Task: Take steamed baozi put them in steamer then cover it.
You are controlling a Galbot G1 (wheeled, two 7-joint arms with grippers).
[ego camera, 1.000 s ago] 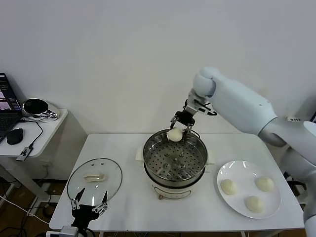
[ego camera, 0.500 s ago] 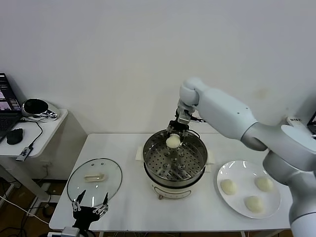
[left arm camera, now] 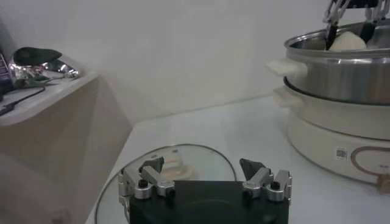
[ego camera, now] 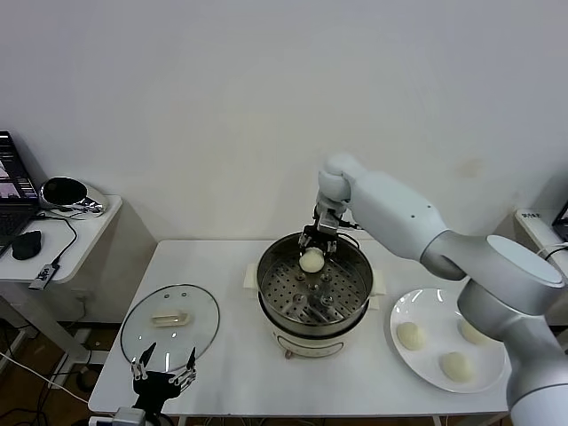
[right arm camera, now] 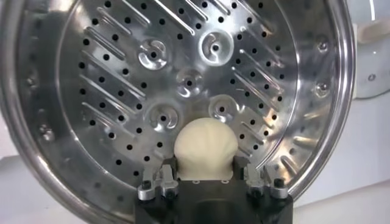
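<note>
The right tool [ego camera: 312, 245] has swung in from the far rim and is now dipping inside the steamer [ego camera: 314, 288], carrying one steamed baozi [ego camera: 311, 259] lower toward the perforated tray. In the right wrist view that smooth, cream-white dough ball [right arm camera: 205, 148] is sitting between the dark fingers [right arm camera: 163, 179], just above the punched, shiny steel tray [right arm camera: 183, 85]; whether the fingers are gripping it or loosening, I cannot tell. The steamer is gleaming, a round stainless pot on a white electric base, standing mid-tabletop [ego camera: 231, 355]. To its right a flat white plate [ego camera: 428, 306] is holding three more round buns [ego camera: 409, 335]. Over on the left the cover [ego camera: 169, 321], clear glass with a metal rim and a cream oblong handle, is lying flat on the tabletop. The left tool [ego camera: 161, 373] is hovering at the cover's near edge, fingers spread apart and holding nothing. A small side table [ego camera: 62, 240] is standing off to the left.
</note>
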